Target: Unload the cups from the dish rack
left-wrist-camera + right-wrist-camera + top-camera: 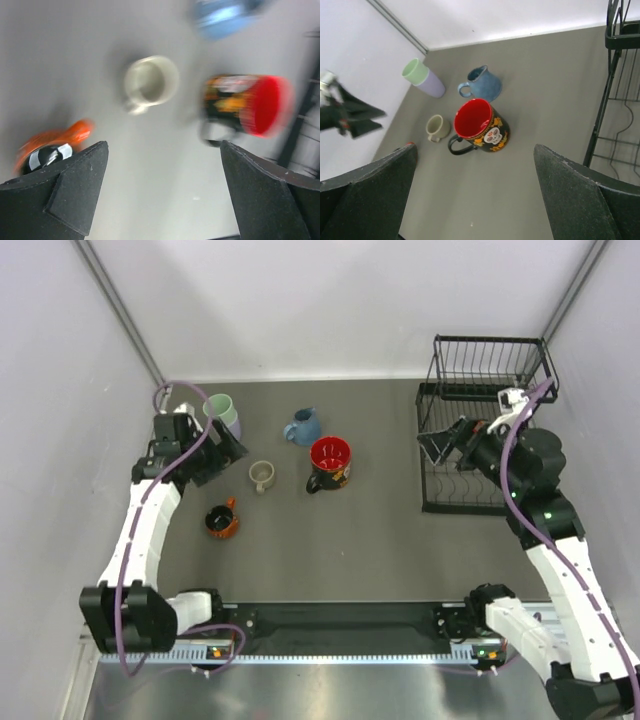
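Left pincer (228, 452) spread, empty, arm bowed over bench (380, 530). Beige mug (262, 476) just right of it, orange mug (222, 520) near. Right pincer (437, 445) spread, empty, above dish rack (485, 365). Black floral mug (330, 462) well left.

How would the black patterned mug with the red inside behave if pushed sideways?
The black mug with red inside looks rigid and glazed: probably slippery, breakable. Standing upright and squat, it likely slides rather than tips. Its side handle may make it swivel.
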Motion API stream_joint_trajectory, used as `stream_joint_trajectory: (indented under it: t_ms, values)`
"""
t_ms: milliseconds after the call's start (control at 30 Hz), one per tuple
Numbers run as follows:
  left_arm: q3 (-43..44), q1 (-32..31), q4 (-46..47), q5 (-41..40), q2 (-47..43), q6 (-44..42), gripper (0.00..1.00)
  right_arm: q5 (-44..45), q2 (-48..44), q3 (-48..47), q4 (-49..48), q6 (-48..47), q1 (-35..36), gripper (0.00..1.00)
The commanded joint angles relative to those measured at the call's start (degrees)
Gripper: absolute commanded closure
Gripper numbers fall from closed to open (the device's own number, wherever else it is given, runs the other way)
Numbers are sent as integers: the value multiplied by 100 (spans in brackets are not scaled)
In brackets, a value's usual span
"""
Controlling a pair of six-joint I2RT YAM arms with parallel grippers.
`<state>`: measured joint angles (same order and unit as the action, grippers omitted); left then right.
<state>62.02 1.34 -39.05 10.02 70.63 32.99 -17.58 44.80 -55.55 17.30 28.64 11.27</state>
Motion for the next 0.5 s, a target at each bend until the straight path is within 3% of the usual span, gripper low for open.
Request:
stream_joint_trajectory:
  t_ms: [0,100,300,467]
  values:
    - [223,-38,852,1254,-541,-100,1,325,178,-509,422,-675,252,0]
    - [433,-450,1505,1574,-586,-197,1,431,398,-755,432,-825,568,0]
    - [812,-1636,2820,2029,-568,-364,1,1739,873,-1423,678,-660,1851,0]
    - [1040,-2112,3105,2407,-550,-399,1,2154,996,-1468,529,-255,2064,0]
